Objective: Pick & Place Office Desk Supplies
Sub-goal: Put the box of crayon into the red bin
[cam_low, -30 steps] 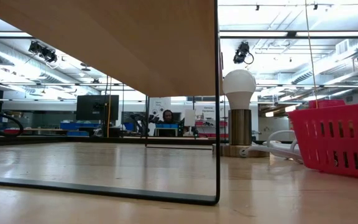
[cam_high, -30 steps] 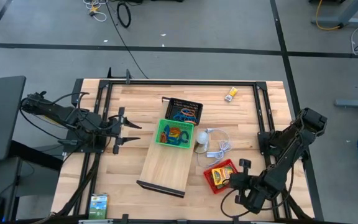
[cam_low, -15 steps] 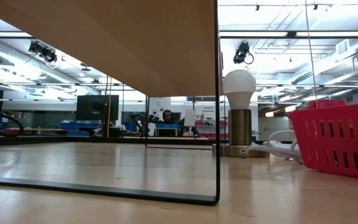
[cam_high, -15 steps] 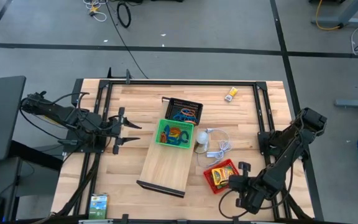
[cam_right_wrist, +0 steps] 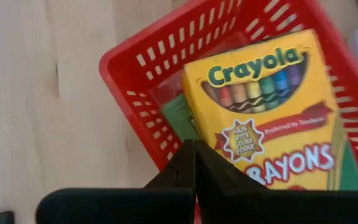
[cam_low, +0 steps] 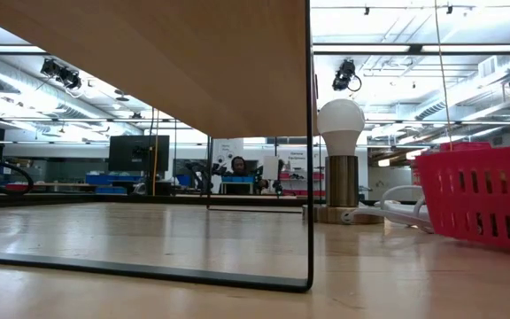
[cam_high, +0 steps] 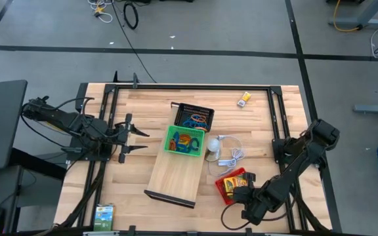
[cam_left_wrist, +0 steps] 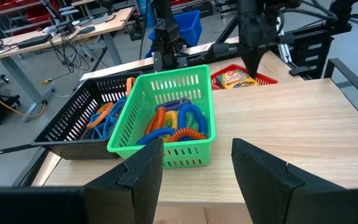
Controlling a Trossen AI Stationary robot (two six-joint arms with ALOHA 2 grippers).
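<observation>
At the table's near left corner a small green card box (cam_high: 103, 215) lies alone, well away from everything else. The left gripper (cam_high: 138, 140) hovers above the left side of the table with its fingers (cam_left_wrist: 143, 180) spread apart and nothing between them, pointing toward the trays. The long board (cam_high: 176, 176) runs from the table's middle toward the near edge, and the green tray (cam_high: 184, 141) sits on its far end. This tray holds coiled loops (cam_left_wrist: 173, 122) in orange, blue and purple, ribbed like springs and piled together. Just behind it, touching or nearly so, the black tray (cam_high: 193, 117) holds more loops, blue and orange ones (cam_left_wrist: 106, 116), flatter and looser. Right of the green tray stands a white bulb lamp (cam_high: 212, 145) with a white cord (cam_high: 233, 155) curled beside it. The red tray (cam_high: 231, 184) sits near the right front of the table and holds a yellow crayon box (cam_right_wrist: 277, 112) printed with a row of coloured crayons, lying on a green card (cam_right_wrist: 180, 118). The right gripper (cam_high: 244, 195) sits at the tray's near edge, fingers (cam_right_wrist: 194, 165) pressed together, empty. Far off, near the table's back right, a small yellow box (cam_high: 243, 99) lies by itself.
</observation>
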